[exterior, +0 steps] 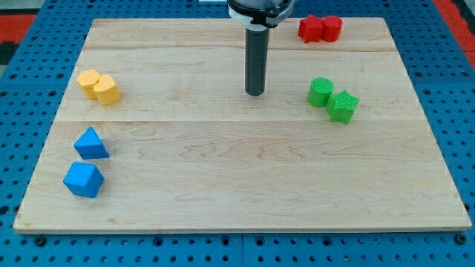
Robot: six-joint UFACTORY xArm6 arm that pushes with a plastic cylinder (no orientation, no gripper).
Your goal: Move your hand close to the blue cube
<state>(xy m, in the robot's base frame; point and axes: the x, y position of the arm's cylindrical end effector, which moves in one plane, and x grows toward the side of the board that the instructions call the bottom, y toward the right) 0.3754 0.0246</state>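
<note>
The blue cube (82, 179) lies near the view's bottom left of the wooden board (245, 170). A blue triangular block (90, 143) sits just above it. My tip (254, 93) rests on the board at the view's upper middle, far to the right of and above the blue cube, touching no block.
Two yellow blocks (99, 87) sit together at the view's left. A green cylinder (320, 92) and a green star-shaped block (343, 106) sit at the right. Two red blocks (320, 28) lie at the top right near the board's edge.
</note>
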